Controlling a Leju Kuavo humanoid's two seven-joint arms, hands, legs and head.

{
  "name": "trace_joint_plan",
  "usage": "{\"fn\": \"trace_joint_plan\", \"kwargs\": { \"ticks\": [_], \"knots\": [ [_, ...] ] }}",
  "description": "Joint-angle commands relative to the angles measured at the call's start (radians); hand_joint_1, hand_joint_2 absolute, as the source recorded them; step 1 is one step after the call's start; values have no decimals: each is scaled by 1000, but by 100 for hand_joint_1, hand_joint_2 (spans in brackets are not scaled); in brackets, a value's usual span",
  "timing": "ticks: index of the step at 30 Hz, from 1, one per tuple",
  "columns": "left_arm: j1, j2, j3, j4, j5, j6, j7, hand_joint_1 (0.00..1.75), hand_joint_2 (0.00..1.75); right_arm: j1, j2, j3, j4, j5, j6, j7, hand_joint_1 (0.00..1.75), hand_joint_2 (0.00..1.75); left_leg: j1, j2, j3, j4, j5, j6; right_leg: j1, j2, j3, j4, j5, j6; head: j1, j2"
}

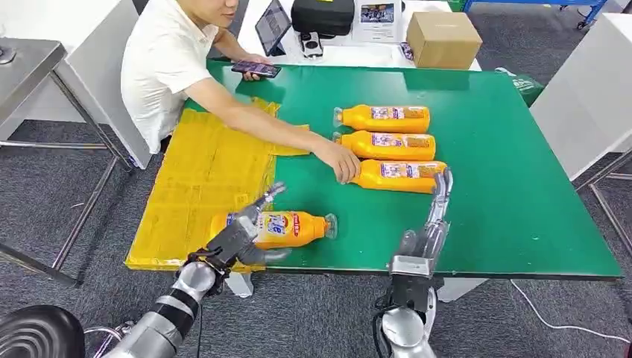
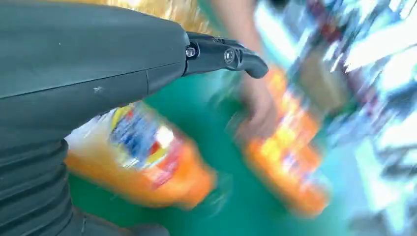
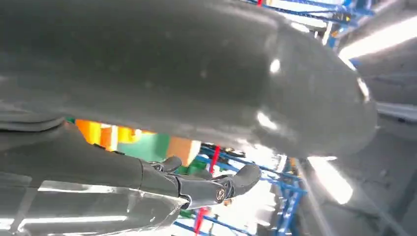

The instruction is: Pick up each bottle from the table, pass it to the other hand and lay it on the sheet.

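**Left robot hand open by the near bottle at the sheet's edge**

The near bottle (image 1: 279,228) lies on its side at lower centre-left of the frame, its base end on the yellow sheet (image 1: 205,179), its cap over the green surface (image 1: 514,201). My left robot hand (image 1: 242,237) is open beside its base end, forearm reaching up from the lower left. Three more bottles (image 1: 387,119) lie in a row at centre; a person's hand (image 1: 339,160) touches the nearest. My right robot hand (image 1: 440,195) points straight up the frame beside that bottle, fingers extended, holding nothing.
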Motion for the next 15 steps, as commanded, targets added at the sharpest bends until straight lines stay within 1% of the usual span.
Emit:
{"fn": "trace_joint_plan", "kwargs": {
  "ticks": [1, 2, 3, 4, 5, 6, 7, 8, 9, 10, 11, 12, 13, 14, 15],
  "knots": [
    [255, -40, -156, -578, 60, 704, -88, 0, 175, -54, -62, -167, 387, 360, 2, 20, 0, 175, 1, 1, 0, -2, -1, 0, 1, 1, 1, -4, 0, -1, 1, 0],
    [256, -33, -167, -574, 42, 736, -86, 0, 175, -62, -74, -173, 404, 362, 2, 14, 0, 175, 1, 1, 1, -3, -2, -1, 1, 1, 2, -4, -1, -1, 1, 0],
    [257, -29, -177, -571, 24, 787, -101, 0, 175, -62, -73, -210, 398, 428, 2, 16, 0, 175, 0, 1, -2, -1, -1, -1, 0, 1, -2, -2, 0, -1, 0, 0],
    [260, -25, -185, -574, 22, 814, -112, 0, 175, -62, -84, -226, 398, 471, 2, 43, 0, 175, 0, 1, -1, -2, -2, -1, 0, 1, -1, -2, -1, -2, 1, 0],
    [268, -20, -197, -585, 18, 820, -114, 0, 175, -63, -106, -229, 406, 570, 2, 126, 0, 175, 0, 0, -4, -1, -1, -1, 0, 0, -4, -2, -1, -1, 1, 0],
    [275, -17, -204, -597, 16, 821, -111, 0, 175, -66, -125, -220, 420, 592, 2, 152, 0, 175, 0, -1, -4, -1, -1, -1, 0, 0, -3, -2, -1, -2, 0, 0],
    [288, -15, -215, -616, 44, 785, -84, 0, 175, -75, -179, -191, 457, 708, 2, 274, 0, 175, 0, -1, -6, -1, -1, -1, 0, 0, -5, -2, 0, -1, 0, 0],
    [296, -15, -222, -633, 64, 758, -67, 0, 175, -81, -197, -198, 467, 751, 2, 325, 0, 175, 0, 0, -3, -2, -1, -1, 0, 1, -3, -3, -1, -2, 1, 0],
    [302, -17, -231, -638, 91, 723, -35, 0, 175, -89, -222, -204, 502, 803, 2, 376, 0, 175, 0, 0, -5, -1, -1, -1, 0, 0, -4, -3, 0, -1, 0, 0],
    [315, -25, -227, -651, 140, 688, -8, 0, 175, -92, -249, -201, 516, 862, 2, 428, 0, 175, 0, 0, -3, -2, -1, -1, 0, 0, -3, -3, -1, -1, 0, 0],
    [322, -30, -231, -654, 156, 674, -1, 0, 175, -90, -268, -211, 523, 896, 2, 456, 0, 175, 0, 0, -1, -2, -2, -1, 0, 0, -1, -3, -1, -2, 1, 0],
    [324, -31, -236, -652, 156, 674, -1, 0, 175, -87, -277, -214, 523, 885, 2, 447, 0, 175, 0, -1, -3, -1, -2, -1, 0, -1, -2, -3, -1, -2, 0, 0],
    [329, -27, -249, -657, 184, 639, -4, 0, 175, -94, -304, -206, 535, 925, 2, 473, 0, 175, -1, -2, -6, -1, -1, 0, 0, -1, -4, -2, -1, -1, 1, 0],
    [332, -28, -251, -657, 184, 639, -4, 0, 175, -97, -309, -206, 537, 924, 2, 473, 0, 175, -1, -1, -7, -1, -1, 0, 0, -1, -6, -2, 0, 0, 1, 0],
    [334, -29, -252, -657, 184, 639, -4, 0, 175, -98, -311, -207, 537, 924, 3, 473, 0, 175, -1, 0, -5, -1, -2, -1, 0, 0, -4, -2, -1, -1, 0, 0]
  ]
}}
